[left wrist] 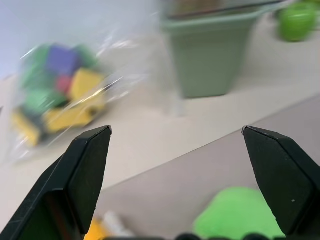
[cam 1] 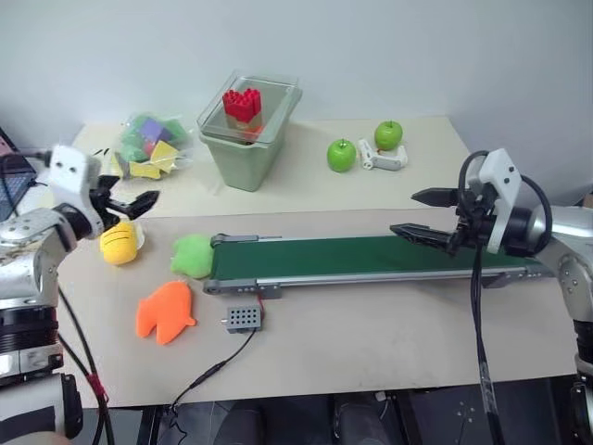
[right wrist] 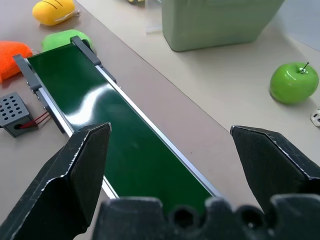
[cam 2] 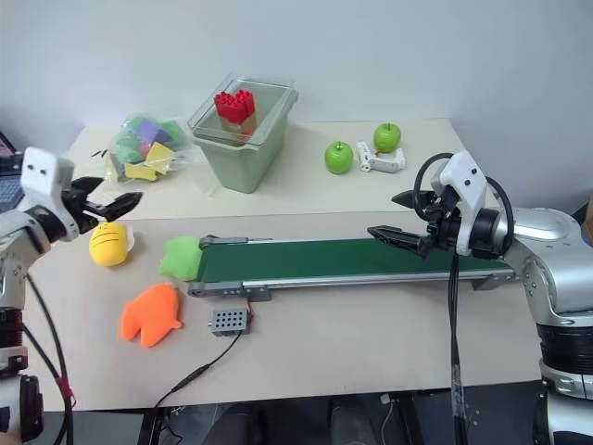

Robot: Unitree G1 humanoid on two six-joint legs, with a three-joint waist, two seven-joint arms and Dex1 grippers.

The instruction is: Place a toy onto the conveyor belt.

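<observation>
Yellow oval plush toy with dark line marks lies under the gaping left tool.

The conveyor belt is lying across the middle of the surface. A fuzzy plush is sitting against its left end, and the toy is lying further left. A flat plush is resting in front of those two, and the control box is sitting just in front of the belt's left end. Behind the belt, a bin is standing with a block on its lid. A bag of pieces is lying to its left and two apples to its right.
</observation>
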